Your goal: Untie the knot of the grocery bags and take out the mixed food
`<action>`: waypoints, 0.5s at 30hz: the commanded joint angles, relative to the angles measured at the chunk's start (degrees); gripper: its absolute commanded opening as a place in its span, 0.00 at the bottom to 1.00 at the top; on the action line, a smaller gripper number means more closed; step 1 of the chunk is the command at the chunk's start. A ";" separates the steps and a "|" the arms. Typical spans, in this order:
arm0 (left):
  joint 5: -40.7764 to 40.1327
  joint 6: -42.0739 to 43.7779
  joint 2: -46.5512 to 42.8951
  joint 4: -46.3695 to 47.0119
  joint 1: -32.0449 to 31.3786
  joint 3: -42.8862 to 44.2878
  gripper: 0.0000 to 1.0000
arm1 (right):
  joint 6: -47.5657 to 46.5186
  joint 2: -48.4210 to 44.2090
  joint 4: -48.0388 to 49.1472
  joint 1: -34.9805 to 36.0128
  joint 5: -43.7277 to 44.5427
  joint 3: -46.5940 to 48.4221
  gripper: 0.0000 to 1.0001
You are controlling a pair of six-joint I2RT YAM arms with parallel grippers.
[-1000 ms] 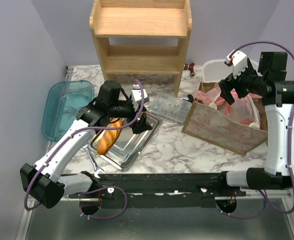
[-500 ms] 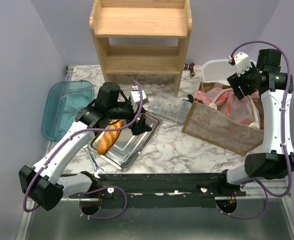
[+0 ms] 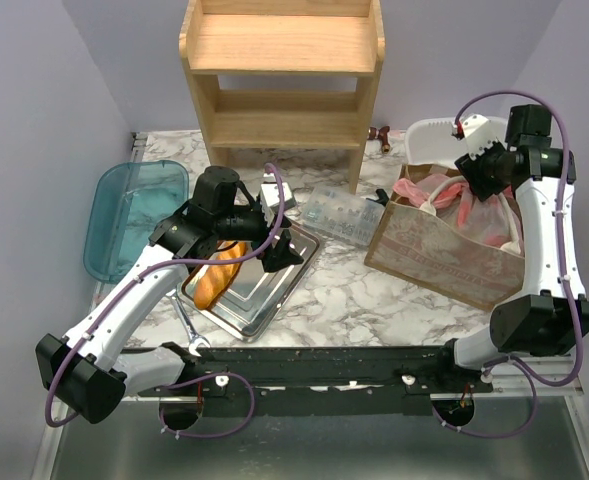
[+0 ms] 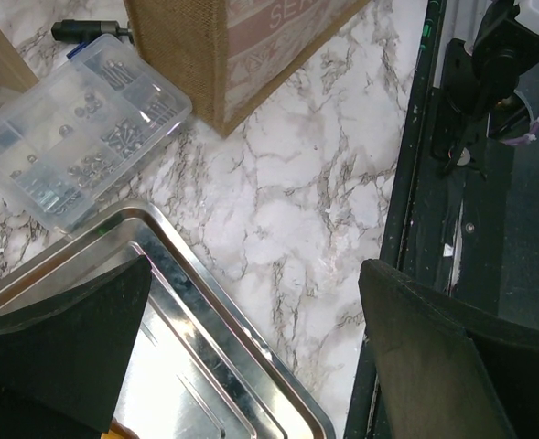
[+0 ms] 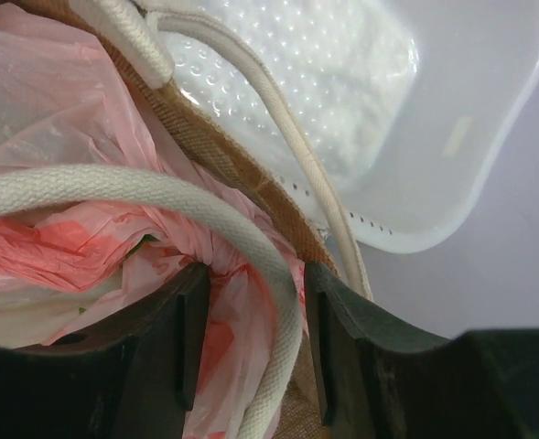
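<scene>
Right gripper (image 5: 255, 274) is down in the burlap tote (image 3: 444, 255) on the table's right. Its fingers sit astride the pink grocery bag (image 5: 59, 128) and a white rope handle (image 5: 113, 187), right at a twisted bunch that looks like the knot (image 5: 191, 233), though this close I can't tell whether they're pinching it or just flanking it. Over on the left, the left gripper (image 4: 255, 274) hangs with jaws spread wide above the steel tray (image 4: 205, 302), where the bread loaf (image 3: 219, 272) lies.

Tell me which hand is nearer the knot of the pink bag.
Right. The right hand is at the knot, straddling the twisted pink plastic inside the burlap tote. The left hand hangs over the steel tray, well across the table.
</scene>
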 commanded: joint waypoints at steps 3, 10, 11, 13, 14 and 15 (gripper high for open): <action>-0.55 1.02 -1.57 -1.18 0.15 0.13 0.98 | -0.89 1.48 2.20 -0.77 0.28 2.98 0.55; -1.01 0.67 -1.58 -1.14 0.20 0.21 0.98 | -0.20 4.17 1.17 -1.14 -2.30 6.43 0.53; -1.08 0.66 -1.70 -1.20 0.17 0.07 0.98 | -0.04 4.32 1.56 -1.19 -2.35 6.53 0.53; -1.10 0.66 -1.79 -1.19 0.20 -0.08 0.98 | -0.03 4.52 1.54 -1.23 -3.38 6.97 0.53; -1.19 0.66 -1.88 -1.28 0.17 -0.13 0.98 | -0.17 4.63 0.92 -1.25 -4.35 7.51 0.54; -1.28 0.73 -1.88 -1.35 0.15 -0.13 0.98 | -0.10 4.70 0.39 -1.24 -5.28 8.06 0.55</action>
